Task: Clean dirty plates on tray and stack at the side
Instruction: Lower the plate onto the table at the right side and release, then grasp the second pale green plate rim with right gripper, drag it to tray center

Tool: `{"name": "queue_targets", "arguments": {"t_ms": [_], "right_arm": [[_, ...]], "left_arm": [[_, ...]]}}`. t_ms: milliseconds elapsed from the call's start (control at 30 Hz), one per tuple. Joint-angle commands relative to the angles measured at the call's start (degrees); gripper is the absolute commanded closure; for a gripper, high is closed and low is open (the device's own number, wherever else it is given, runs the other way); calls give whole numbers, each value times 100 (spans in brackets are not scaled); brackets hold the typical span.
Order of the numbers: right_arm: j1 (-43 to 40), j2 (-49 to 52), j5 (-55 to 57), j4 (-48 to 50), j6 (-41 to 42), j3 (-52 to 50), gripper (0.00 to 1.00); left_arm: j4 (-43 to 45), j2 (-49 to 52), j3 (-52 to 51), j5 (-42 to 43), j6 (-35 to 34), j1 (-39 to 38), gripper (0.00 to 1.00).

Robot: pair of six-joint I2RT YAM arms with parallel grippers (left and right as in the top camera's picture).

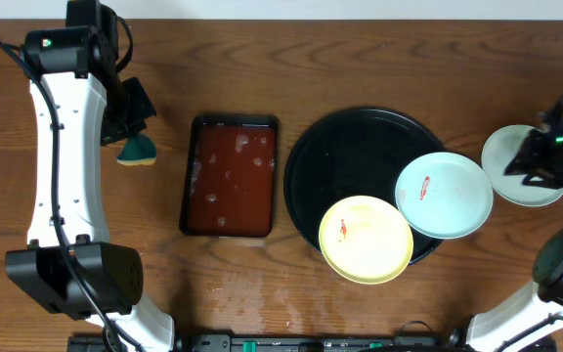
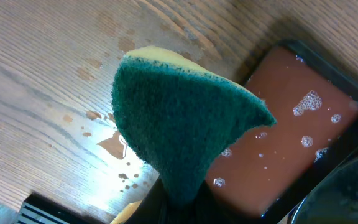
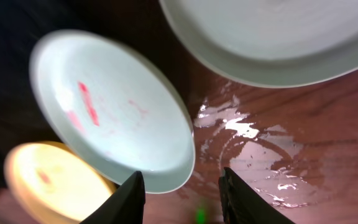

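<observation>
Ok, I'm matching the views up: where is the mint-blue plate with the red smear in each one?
Overhead: smeared mint-blue plate right of centre, overhanging the black tray at its right edge.
Left wrist: not in it.
Right wrist: upper left to centre.
Shared landmark: the yellow plate beside it.

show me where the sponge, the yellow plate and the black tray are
sponge (image 2: 185,118): left wrist view, middle of its green scouring face.
yellow plate (image 1: 368,242): overhead view, centre of the plate, beside the red smear.
black tray (image 1: 345,156): overhead view, bare glossy floor away from the plates.
</observation>
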Motion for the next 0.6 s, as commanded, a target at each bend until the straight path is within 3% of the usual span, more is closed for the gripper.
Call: {"name": "queue_targets", "arguments": {"t_ms": [0, 433, 567], "right_arm": [[297, -17, 807, 229, 68, -304, 63], [516, -17, 922, 1342, 76, -1416, 70], [516, -17, 695, 1478, 76, -1491, 82]], "left_arm": [[-35, -122, -26, -11, 15, -13, 92], [-39, -122, -26, -11, 15, -13, 92], [-42, -122, -26, -11, 15, -13, 92]]}}
